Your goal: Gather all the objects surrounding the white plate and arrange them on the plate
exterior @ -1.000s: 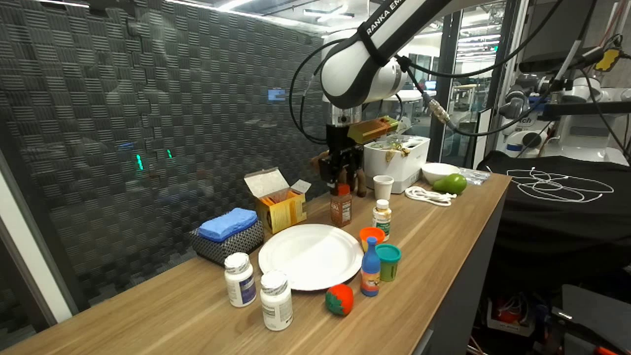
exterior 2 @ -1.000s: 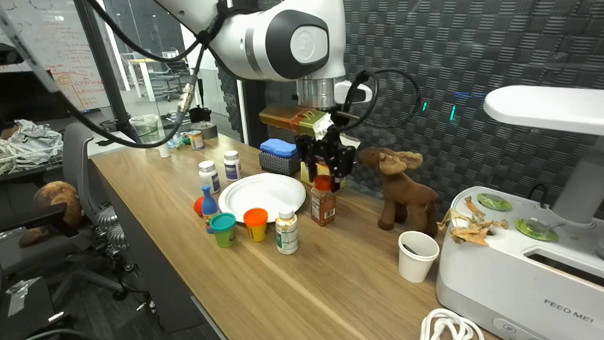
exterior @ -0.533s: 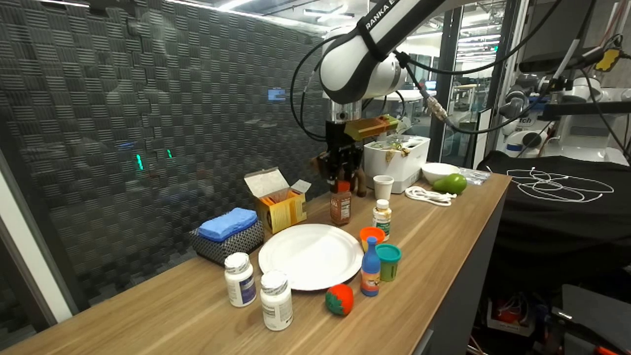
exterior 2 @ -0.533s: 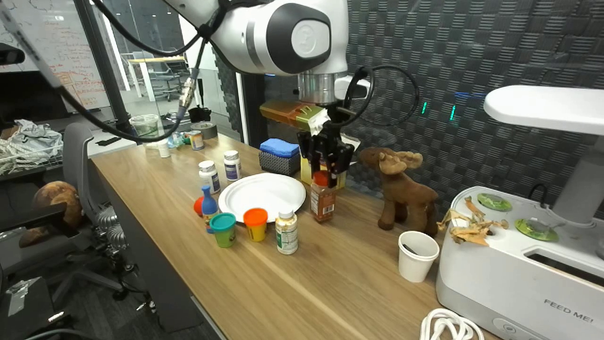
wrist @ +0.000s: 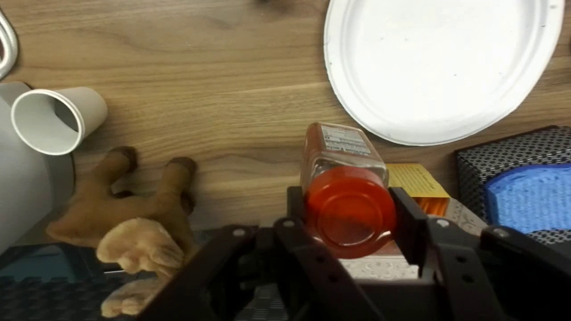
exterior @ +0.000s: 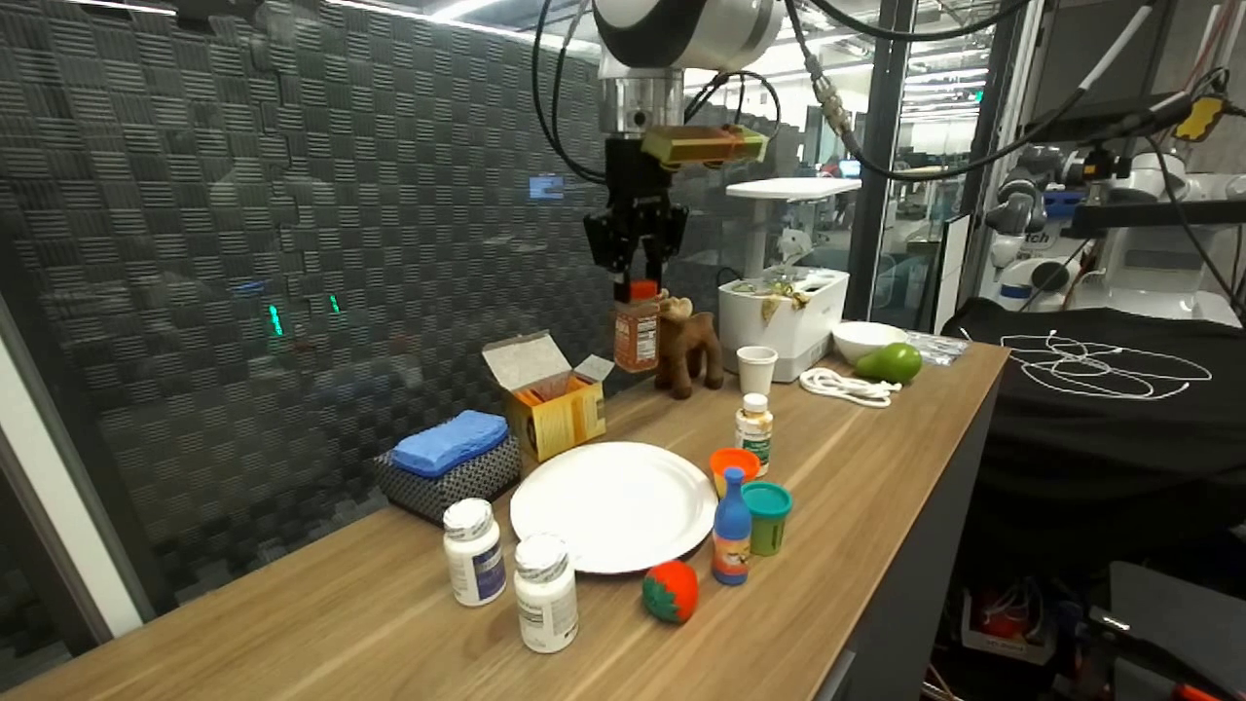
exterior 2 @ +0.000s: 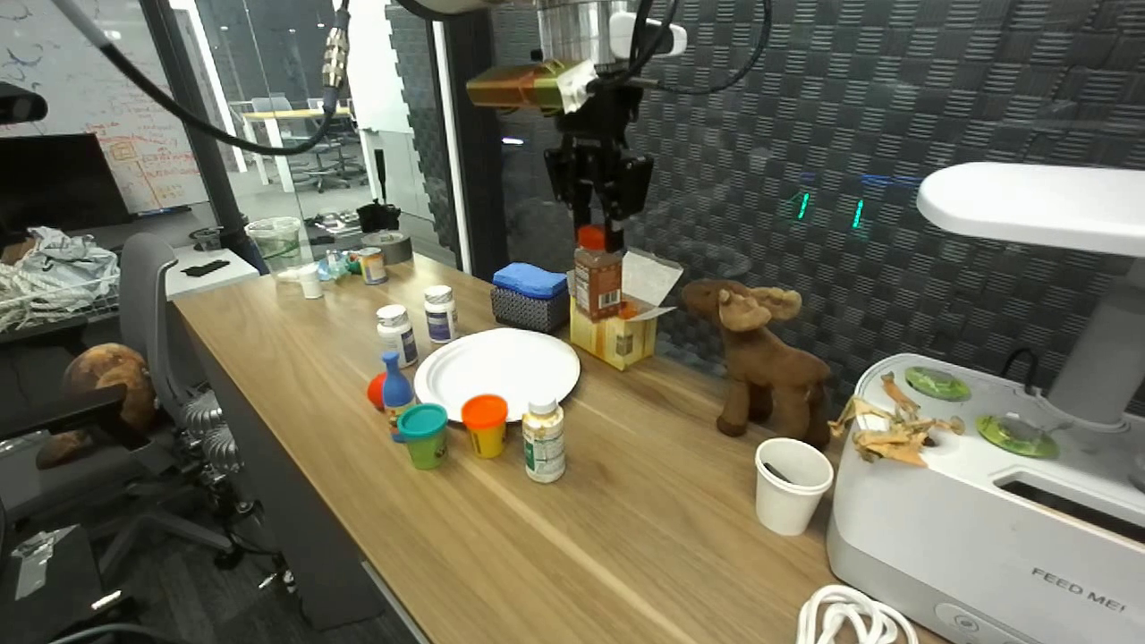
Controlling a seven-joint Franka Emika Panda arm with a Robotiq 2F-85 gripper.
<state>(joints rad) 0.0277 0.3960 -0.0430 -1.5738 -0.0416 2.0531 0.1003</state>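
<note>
Black gripper (wrist: pixel 350 214): clamped on red-capped square plastic bottle (exterior 2: pixel 598 283). Round white plate (wrist: pixel 437 67): bottle's one o'clock (wrist view) — lower upright.

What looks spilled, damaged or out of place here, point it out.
The brown leaves on the white planter look odd: shrivelled and drooping over its edge, as if the plant had dried out. I see nothing spilled.

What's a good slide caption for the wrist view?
The hand grips a red-capped jar; white plate at upper right, plush moose at lower left.
</note>
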